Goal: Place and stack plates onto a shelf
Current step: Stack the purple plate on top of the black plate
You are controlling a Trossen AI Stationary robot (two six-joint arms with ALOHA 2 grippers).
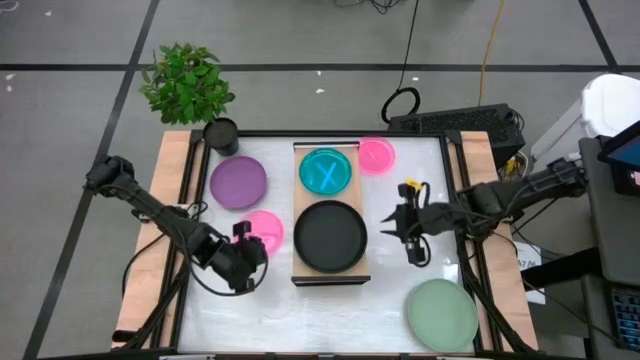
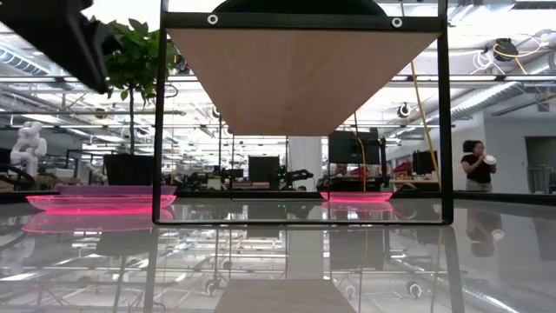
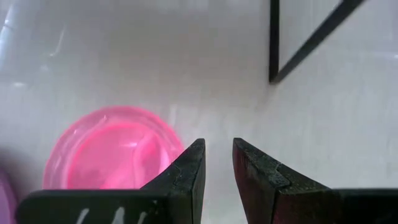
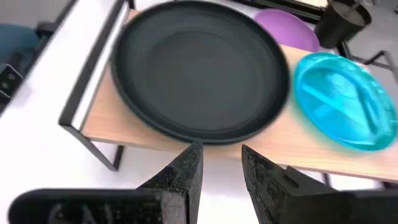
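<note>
Sitting mid-frame in the high view, the shelf [image 1: 331,274] already carries two plates: the black plate [image 1: 330,236] on its lower half and the cyan plate [image 1: 326,171] on its upper half, side by side rather than stacked, which leaves each a flat base for whatever goes on top. The rest wait on the table: a purple plate [image 1: 238,182] at upper left of the shelf, a pink plate [image 1: 266,226] just below it, a second pink plate [image 1: 377,154] at the shelf's upper right corner, and the larger sage-green plate [image 1: 441,314] at lower right. The left gripper [image 1: 243,236] hangs over the lower rim of the nearer pink plate; in its wrist view the fingers [image 3: 186,174] stand slightly apart with nothing between them and the plate's edge just beside one tip. The right gripper [image 1: 410,246] hovers right of the shelf, pointed at the black plate, jaws a little apart and empty, probably kept clear so the left arm has room. A potted plant [image 1: 190,85] stands beyond the table's upper left corner.
</note>
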